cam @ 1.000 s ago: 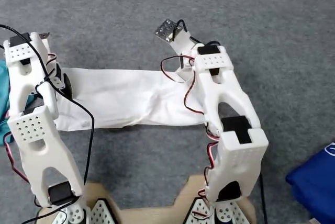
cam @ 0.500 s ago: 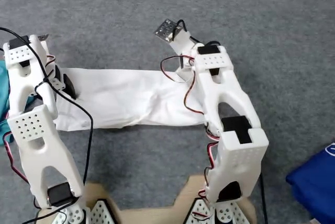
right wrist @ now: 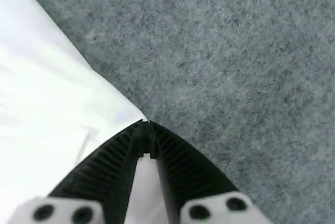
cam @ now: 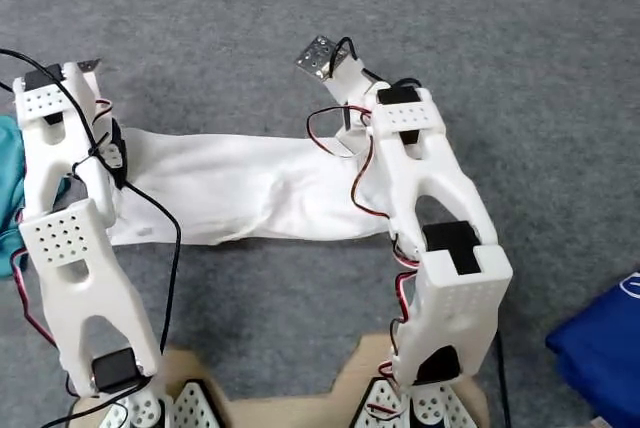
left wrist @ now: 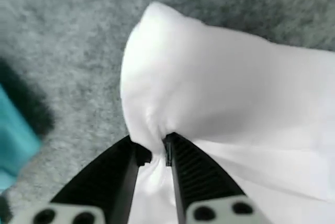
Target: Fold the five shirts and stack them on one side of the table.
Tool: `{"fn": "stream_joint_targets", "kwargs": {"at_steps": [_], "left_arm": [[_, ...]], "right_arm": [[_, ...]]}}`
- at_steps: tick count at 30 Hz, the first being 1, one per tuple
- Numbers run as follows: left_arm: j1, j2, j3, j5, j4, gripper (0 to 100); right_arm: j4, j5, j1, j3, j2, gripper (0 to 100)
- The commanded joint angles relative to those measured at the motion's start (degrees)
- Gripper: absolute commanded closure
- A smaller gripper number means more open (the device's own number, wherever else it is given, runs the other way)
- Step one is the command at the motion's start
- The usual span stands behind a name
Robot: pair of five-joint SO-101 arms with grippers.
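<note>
Here, the left jaws are closed on a bunched fold at 1 end of the white shirt (cam: 250,188), and the right jaws are pinched tight on a corner at its other end. The shirt lies as a long band between them on the grey tabletop (cam: 500,38). The fold should go best if both ends rise together, level and taut. The cloth is thin, soft and creased; the tabletop looks felt-like. A teal shirt (left wrist: 15,135) lies near the left jaws.

Bench (cam: 520,38): rough, matt grey felt-like covering. White shirt (cam: 250,188): smooth matt cloth, softly creased. Left claw (left wrist: 151,145) and right claw (right wrist: 143,125): black matt plastic, ribbed inner faces. Arm shells (cam: 410,148): white plastic.
</note>
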Motion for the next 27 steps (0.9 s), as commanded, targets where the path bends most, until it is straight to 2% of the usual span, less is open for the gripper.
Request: {"fn": "stream_joint_targets", "kwargs": {"at_steps": [1, 3, 6, 13, 16, 19, 27], "left_arm": [[1.7, -0.3, -2.1, 0.2, 0.8, 98], [3.8, -1.0, -5.2, 0.2, 3.9, 98], [7.5, -2.7, -9.0, 0.5, 4.3, 98], [20.0, -15.2, -7.8, 0.5, 4.3, 98], [25.8, -19.7, -6.9, 0.5, 4.3, 98], [31.6, -22.5, -7.1, 1.1, 4.3, 98], [44.8, -24.4, -7.4, 2.5, 4.3, 98]], "right_arm": [[-1.0, -0.1, 1.0, -0.5, -0.3, 99.2], [-1.1, -1.5, 1.9, -0.9, -0.4, 99.2], [-1.1, -5.6, 6.3, -3.8, -0.4, 99.2], [-8.4, -15.7, 26.5, -8.6, 0.0, 99.2], [-11.5, -19.8, 32.6, -8.4, 0.3, 99.1], [-12.6, -20.5, 35.0, -9.0, 2.5, 99.0], [-9.6, -20.6, 35.6, -15.3, 7.4, 99.1]]}}
